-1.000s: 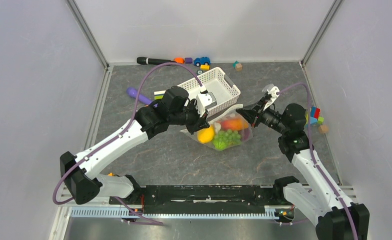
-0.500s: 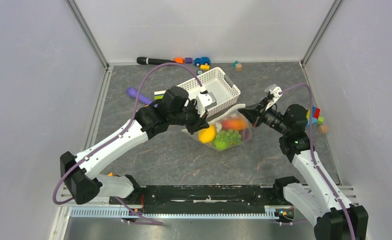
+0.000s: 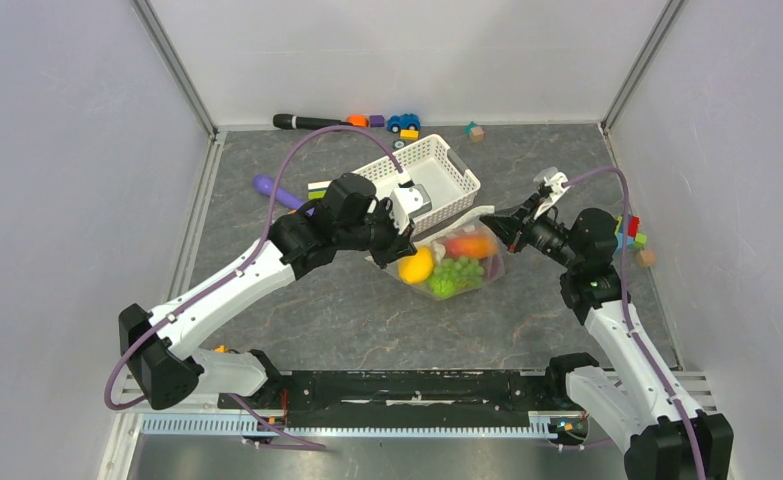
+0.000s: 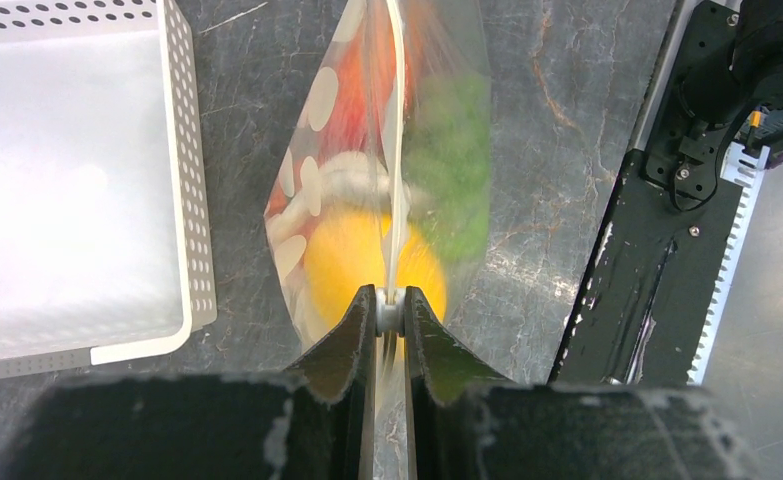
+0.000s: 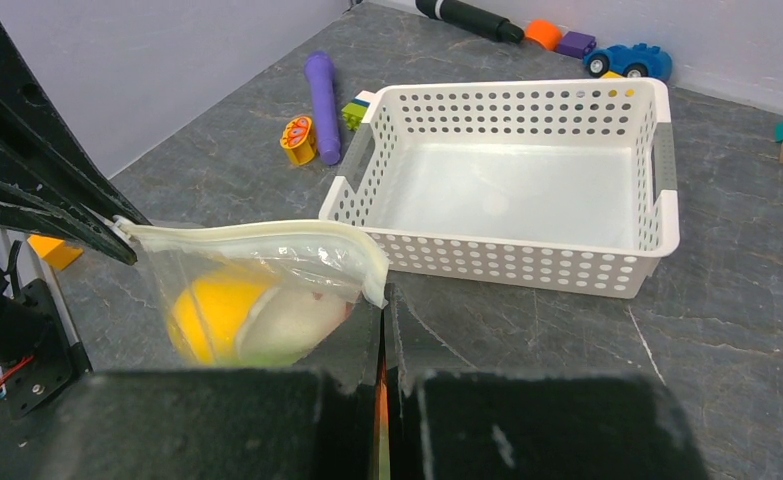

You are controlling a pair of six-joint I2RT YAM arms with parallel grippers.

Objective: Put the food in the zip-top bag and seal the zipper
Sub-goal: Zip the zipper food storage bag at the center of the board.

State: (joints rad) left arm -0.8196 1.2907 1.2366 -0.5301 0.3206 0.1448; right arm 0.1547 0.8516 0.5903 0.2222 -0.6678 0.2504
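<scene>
The dotted clear zip-top bag hangs stretched between both grippers, just in front of the white basket. Inside it the food shows: a yellow piece, green grapes and a red-orange piece. My left gripper is shut on the white end of the zipper at the bag's left end, the zipper strip running straight away from the jaws. My right gripper is shut on the bag's right top corner. The mouth edge looks pressed together along its length.
The white lattice basket stands right behind the bag, with nothing in it. A purple stick lies left of the basket; a black marker, a blue toy car and blocks lie along the back and right walls. The black base rail is close in front.
My right gripper has drawn slightly to the right and back, pulling the bag a little that way and tauter. The left gripper has held its place.
</scene>
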